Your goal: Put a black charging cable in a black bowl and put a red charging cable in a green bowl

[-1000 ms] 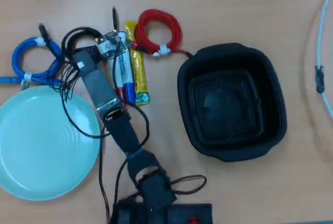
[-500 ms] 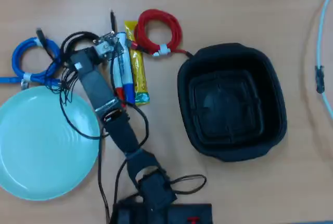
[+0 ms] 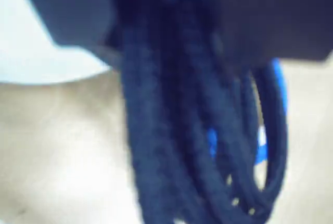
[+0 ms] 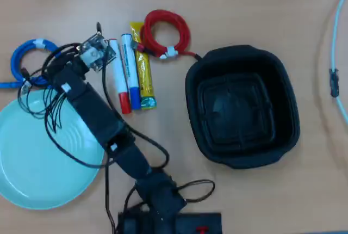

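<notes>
The gripper (image 4: 51, 65) is clamped on the black cable (image 3: 171, 146), which hangs from it at ten o'clock, above the green bowl (image 4: 32, 174) rim. Step: carrying. Next, I judge, swing toward three o'clock to the black bowl (image 4: 283, 103) and release.

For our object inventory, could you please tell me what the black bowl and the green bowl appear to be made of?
The black bowl looks like thin moulded plastic, matte to satin: its ridged square base and soft rim suggest this. The green bowl could be glazed ceramic or melamine; its smooth, slightly glossy mint surface with concentric rings leaves that open.
</notes>
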### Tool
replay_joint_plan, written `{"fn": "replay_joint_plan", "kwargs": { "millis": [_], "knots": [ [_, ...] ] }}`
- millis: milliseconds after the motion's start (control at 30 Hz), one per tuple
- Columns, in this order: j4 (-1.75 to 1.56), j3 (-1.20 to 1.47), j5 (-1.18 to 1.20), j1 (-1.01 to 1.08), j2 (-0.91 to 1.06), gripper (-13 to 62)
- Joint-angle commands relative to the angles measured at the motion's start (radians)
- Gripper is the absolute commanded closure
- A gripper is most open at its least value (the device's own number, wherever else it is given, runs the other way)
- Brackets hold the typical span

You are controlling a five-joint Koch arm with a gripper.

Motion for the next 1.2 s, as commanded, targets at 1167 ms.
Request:
{"fn": "replay_joint_plan", "kwargs": {
  "millis": [1167],
  "knots": [
    [0.288,0.014,-0.017,1.094,0.380,56.3]
  ]
}}
